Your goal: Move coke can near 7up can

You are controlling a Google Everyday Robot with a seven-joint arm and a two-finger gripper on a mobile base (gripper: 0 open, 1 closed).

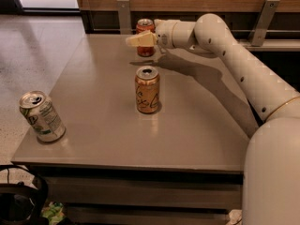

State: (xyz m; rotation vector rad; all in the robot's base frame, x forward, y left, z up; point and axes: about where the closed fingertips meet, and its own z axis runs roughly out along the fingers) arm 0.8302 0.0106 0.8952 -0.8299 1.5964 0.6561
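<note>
The coke can (146, 50), red with a silver top, stands upright at the far edge of the table. My gripper (140, 38) is at the can, reaching in from the right, and its cream tip crosses the front of the can's upper half. The arm stretches from the lower right across the table's right side. The 7up can (41, 117), white and green with a small-print panel, stands slightly tilted at the table's front left corner, far from the coke can.
An orange-gold can (147, 90) with dark scribbled lettering stands upright in the middle of the grey table (93, 139), between the two other cans. A wooden wall with metal brackets (124, 13) runs just behind the table's far edge. The floor lies to the left.
</note>
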